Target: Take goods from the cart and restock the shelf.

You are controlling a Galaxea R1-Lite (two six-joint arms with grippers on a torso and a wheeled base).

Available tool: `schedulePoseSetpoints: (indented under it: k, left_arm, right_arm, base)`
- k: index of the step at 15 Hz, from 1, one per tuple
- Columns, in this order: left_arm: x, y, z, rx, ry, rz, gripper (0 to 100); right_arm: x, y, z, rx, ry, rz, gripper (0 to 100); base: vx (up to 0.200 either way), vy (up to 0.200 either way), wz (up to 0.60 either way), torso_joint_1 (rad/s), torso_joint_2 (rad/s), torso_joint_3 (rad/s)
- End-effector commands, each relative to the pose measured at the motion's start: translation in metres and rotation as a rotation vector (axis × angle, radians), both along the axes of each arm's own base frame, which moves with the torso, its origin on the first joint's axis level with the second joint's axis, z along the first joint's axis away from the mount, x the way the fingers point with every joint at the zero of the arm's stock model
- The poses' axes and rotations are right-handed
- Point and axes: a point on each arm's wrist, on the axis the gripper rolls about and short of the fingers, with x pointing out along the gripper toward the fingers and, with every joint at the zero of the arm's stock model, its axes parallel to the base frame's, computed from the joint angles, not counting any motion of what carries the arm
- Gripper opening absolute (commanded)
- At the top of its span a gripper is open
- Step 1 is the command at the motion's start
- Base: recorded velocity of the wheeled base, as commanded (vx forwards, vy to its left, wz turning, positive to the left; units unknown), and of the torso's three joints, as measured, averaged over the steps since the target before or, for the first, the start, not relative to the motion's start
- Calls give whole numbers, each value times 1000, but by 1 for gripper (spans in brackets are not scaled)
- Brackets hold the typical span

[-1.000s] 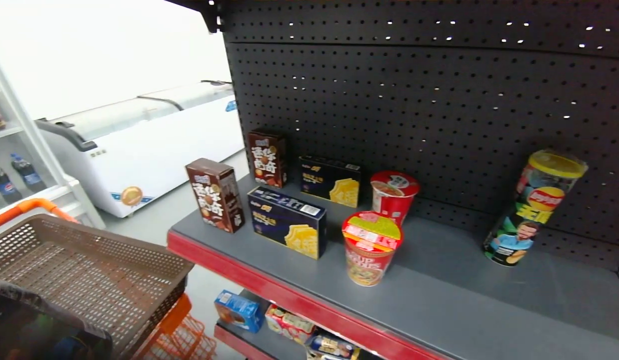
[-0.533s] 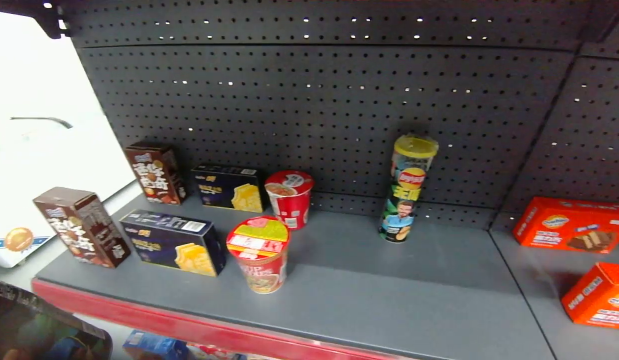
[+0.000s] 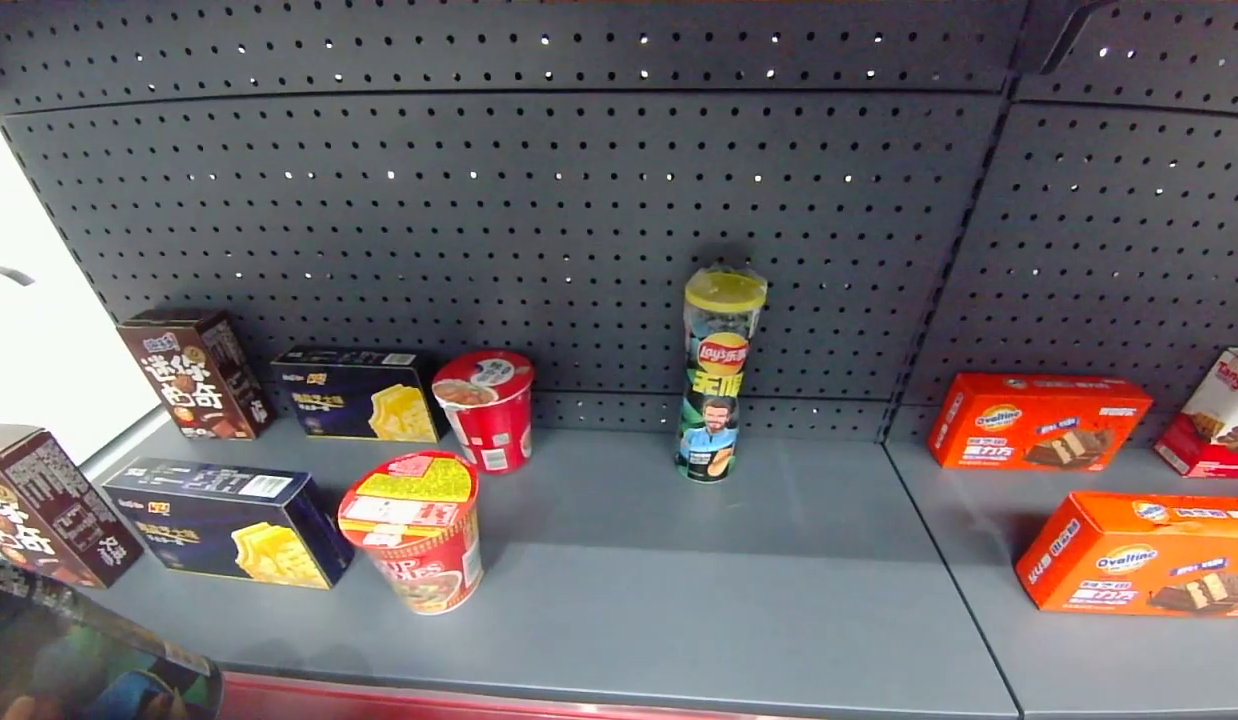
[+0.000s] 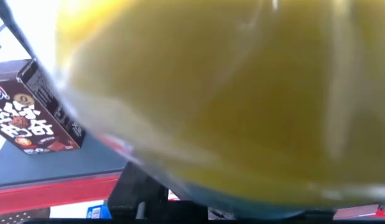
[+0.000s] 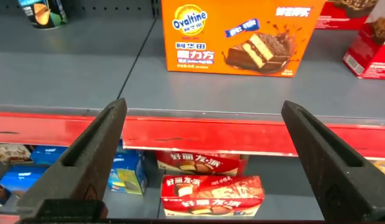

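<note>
Yellow-lid can (image 3: 719, 380) upright, shelf (image 3: 679, 600) ctr.

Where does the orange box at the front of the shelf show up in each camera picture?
Head view: front orange box lies at lower right, on the grey shelf.
Right wrist view: front orange box lies beyond the open fingers, behind the red shelf edge.
Left wrist view: faces the shelf's left end instead, at a brown box.
Shared landmark: the red shelf edge.
</note>
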Motion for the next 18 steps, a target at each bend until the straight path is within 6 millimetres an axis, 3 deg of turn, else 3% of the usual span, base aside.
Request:
schedulePoseSetpoints:
  k: [1, 10, 15, 18]
  left_arm:
    - [1, 0, 0, 1, 4, -3, 0]
    - [0, 0, 1, -3, -3, -4, 0]
    - [-9, 0, 27, -4, -55, -3, 0]
    - [-14, 1, 26, -2, -26, 0, 0]
  right_arm:
    - [0, 0, 0, 0, -1, 0, 100]
    - [0, 0, 0, 0, -1, 0, 100]
    - [0, 0, 0, -5, -1, 0, 100]
    - [1, 0, 0, -5, 15, 4, 100]
  base:
    - [0, 0, 0, 0, 0, 0]
    - [0, 0, -67, 0, 0, 0]
    - [0, 0, 0, 0, 0, 0]
    - [0, 0, 0, 0, 0, 0]
